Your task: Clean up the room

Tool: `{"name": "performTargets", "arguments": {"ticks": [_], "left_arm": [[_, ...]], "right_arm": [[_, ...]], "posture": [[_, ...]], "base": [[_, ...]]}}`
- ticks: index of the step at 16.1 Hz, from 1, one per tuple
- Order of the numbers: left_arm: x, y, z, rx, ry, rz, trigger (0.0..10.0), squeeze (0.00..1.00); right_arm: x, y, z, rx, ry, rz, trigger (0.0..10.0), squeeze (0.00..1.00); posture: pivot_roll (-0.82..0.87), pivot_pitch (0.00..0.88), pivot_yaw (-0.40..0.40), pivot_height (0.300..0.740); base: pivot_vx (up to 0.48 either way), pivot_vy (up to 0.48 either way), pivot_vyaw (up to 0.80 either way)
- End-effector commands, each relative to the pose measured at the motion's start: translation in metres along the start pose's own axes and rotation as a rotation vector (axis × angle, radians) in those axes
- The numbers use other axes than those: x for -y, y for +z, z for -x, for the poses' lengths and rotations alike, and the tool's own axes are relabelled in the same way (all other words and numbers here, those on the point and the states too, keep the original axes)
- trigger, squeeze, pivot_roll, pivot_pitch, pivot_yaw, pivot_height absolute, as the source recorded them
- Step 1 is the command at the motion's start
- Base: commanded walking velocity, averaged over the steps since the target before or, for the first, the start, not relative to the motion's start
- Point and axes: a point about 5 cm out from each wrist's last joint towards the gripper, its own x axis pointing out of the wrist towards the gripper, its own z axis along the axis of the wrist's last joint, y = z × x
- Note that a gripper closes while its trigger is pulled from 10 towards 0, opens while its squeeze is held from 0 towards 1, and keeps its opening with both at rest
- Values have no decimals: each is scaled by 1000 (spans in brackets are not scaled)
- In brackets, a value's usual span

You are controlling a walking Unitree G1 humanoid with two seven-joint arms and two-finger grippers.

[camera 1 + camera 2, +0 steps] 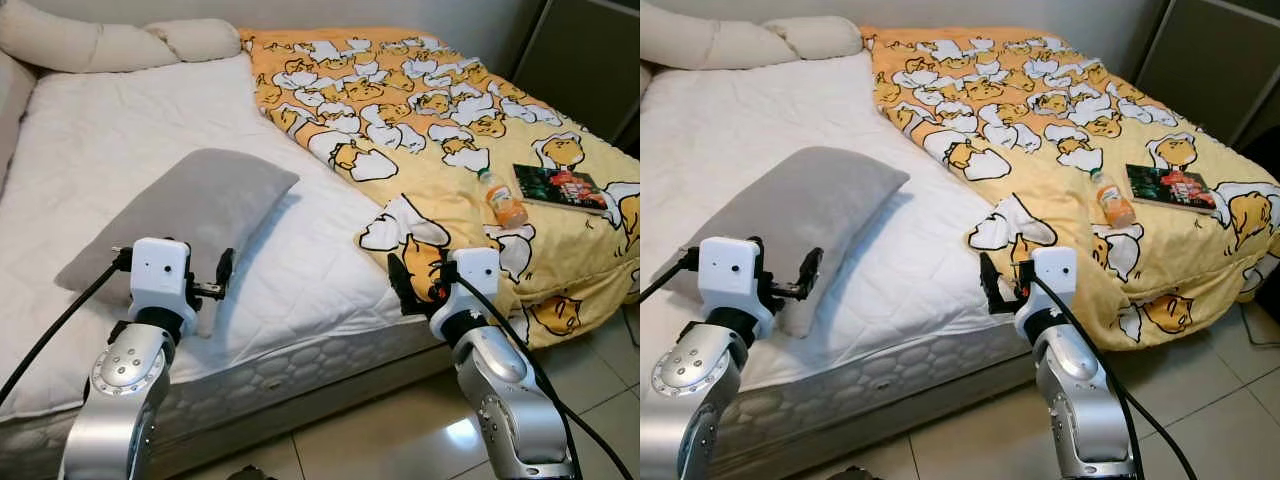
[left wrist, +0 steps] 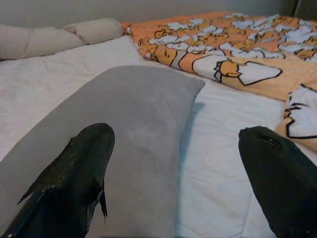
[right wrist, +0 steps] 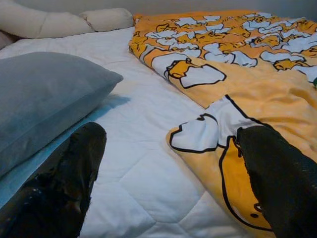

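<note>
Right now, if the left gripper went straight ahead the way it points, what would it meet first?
Most likely the grey pillow: the open left gripper points along it, one finger over its near end. Depth is unclear.

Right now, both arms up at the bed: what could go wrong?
1. The bottle lies on its side on the sloping yellow quilt near the book; tugging the quilt could roll both off.
2. The left gripper is open at the grey pillow, which may sag from a corner pinch.

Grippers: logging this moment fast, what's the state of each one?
Left gripper: open, holding nothing, fingers either side of the soft grey rectangular pillow's edge.
Right gripper: open, holding nothing, over the edge of the yellow cartoon-print blanket.
</note>
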Motion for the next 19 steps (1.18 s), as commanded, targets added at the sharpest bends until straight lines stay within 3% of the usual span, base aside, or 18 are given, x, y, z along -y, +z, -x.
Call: {"name": "performTargets", "arguments": {"ticks": [1,6,10,12,16,19], "left_arm": [[3,4,1,18,-8,0,10000,0],[9,5,-2,21,-18,-43,10000,0],[8,5,-2,23,1,19,10000,0],[4,4,-2,25,10,-36,10000,0],[-2,7,4,44,41,-29,10000,0],[-5,7,5,43,48,-35,10000,0]], "right_arm": [[5,-2,1,-20,-17,15,10000,0],[5,0,-1,-22,5,87,10000,0],[1,-1,-3,-33,43,89,10000,0],[-8,-1,-4,-43,132,96,10000,0],[-24,-5,-6,-58,267,117,10000,0],[-30,-7,-6,-60,301,119,10000,0]], "posture": [[-1,0,-27,740],[-7,0,-24,740],[0,0,-33,740],[10,0,-41,740],[38,0,-53,740],[46,0,-50,740]], "base": [[0,0,0],[0,-156,0],[0,-120,0],[0,0,625],[388,0,800],[412,0,800]]}}
